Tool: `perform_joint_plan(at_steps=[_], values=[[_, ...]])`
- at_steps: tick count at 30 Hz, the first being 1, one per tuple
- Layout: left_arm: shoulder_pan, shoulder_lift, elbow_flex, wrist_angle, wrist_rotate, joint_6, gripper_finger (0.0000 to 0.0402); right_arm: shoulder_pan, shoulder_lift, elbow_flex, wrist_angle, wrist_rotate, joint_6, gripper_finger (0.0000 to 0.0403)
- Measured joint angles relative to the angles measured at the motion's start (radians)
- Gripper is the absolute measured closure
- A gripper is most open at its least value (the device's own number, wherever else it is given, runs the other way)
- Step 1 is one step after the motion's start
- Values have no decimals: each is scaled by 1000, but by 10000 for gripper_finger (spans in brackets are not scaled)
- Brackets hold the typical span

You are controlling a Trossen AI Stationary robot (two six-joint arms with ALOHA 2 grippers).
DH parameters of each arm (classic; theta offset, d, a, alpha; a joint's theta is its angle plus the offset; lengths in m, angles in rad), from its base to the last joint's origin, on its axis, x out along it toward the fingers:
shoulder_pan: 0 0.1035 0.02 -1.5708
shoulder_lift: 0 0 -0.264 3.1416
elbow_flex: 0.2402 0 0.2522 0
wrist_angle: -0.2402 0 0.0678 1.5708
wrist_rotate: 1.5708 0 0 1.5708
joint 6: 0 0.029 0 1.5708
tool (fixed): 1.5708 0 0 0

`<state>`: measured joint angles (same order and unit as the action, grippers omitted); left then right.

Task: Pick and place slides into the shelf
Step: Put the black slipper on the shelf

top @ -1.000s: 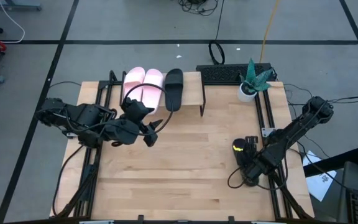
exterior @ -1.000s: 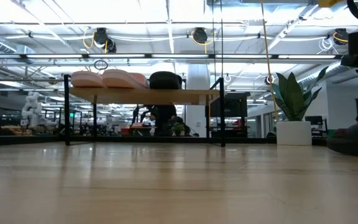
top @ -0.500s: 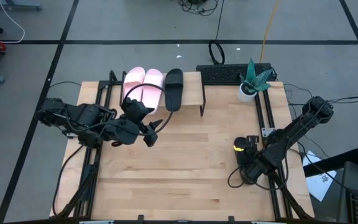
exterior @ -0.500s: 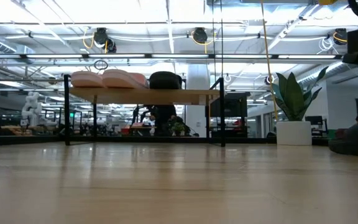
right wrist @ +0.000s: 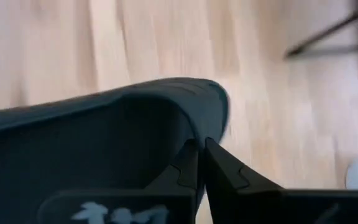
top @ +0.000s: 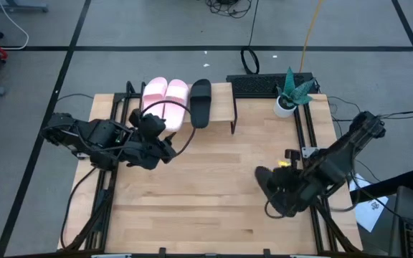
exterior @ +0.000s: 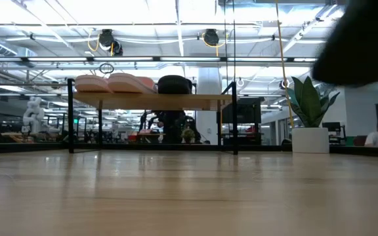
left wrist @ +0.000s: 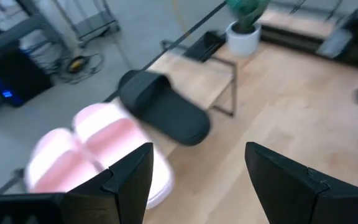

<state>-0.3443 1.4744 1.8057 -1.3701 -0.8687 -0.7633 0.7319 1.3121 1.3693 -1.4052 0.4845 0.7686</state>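
Observation:
Two pale pink slides (top: 165, 100) and one black slide (top: 201, 102) lie side by side on the low wooden shelf (top: 222, 100) at the table's far side; they also show in the low view (exterior: 117, 83). A second black slide (top: 265, 178) hangs over the table's right half, with my right gripper (right wrist: 201, 144) shut on it. In the low view it is a dark blur (exterior: 366, 39) high up. My left gripper (left wrist: 197, 186) stands open near the shelf's front, facing the slides and touching nothing. My right gripper pinches the black slide between its two fingers at an edge (right wrist: 188, 134) close to the slide's rounded end (right wrist: 213, 99); strap or sole, I cannot tell. The slide is lifted clear of the table and reaches out from the fingers toward the table's left.
A potted plant (top: 287, 97) stands at the far right of the table, beside the shelf. A black keyboard (top: 264, 84) lies to the right of the shelf, at the table's far edge. Bare wood (top: 206, 201) fills the table's middle and near side.
My right gripper has shut on the black slide that lay at the table's right and has raised it clear of the wood, carrying it a little toward the table's left. My left gripper has drawn slightly back toward the left, staying open.

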Motion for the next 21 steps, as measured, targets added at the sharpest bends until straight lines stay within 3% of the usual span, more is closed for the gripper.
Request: perform_joint_plan(at_steps=[6,15,21], values=[[39,0,-1,-206,-5,-101,149,-124,-1,214,93,136,-98,402],[148,-31,-9,-200,-3,49,149,-450,54,272,634,149,-620,402],[223,-65,-9,-199,2,129,149,-635,202,426,584,266,-820,402]])
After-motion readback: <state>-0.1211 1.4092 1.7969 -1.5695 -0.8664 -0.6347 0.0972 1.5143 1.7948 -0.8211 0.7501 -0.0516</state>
